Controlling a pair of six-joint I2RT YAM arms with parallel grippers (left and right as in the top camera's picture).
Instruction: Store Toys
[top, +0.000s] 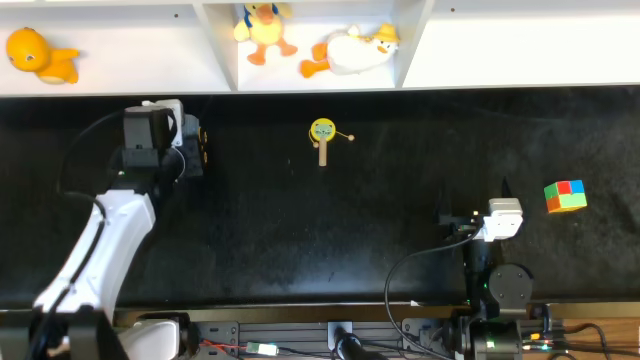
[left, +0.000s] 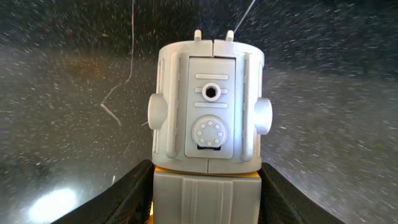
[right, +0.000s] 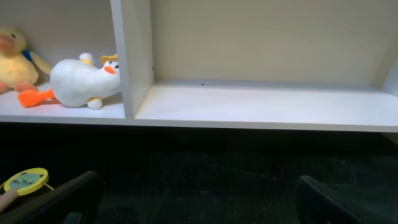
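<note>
1. left arm (top: 100, 240): white shell on the long link, black joints, black cable (top: 75, 150) arching beside it.
2. left end effector (top: 196, 150): black body, white camera block (top: 160, 108) behind, black tapered fingers (left: 134, 196).
3. right arm (top: 510, 284): slim, black, round joint housing, white wrist block (top: 503, 218), thin black looping lead (top: 400, 275).
4. right end effector (right: 205, 211): matte black finger pair (right: 62, 199).

No legible text, number, label or sign in any view. Printed disc of the paddle toy (top: 323, 138), upper centre of the top view: graphic too small to resolve. Moulded dial and slots on the grey robot toy (left: 210, 109), centre of the left wrist view: no characters.
</note>
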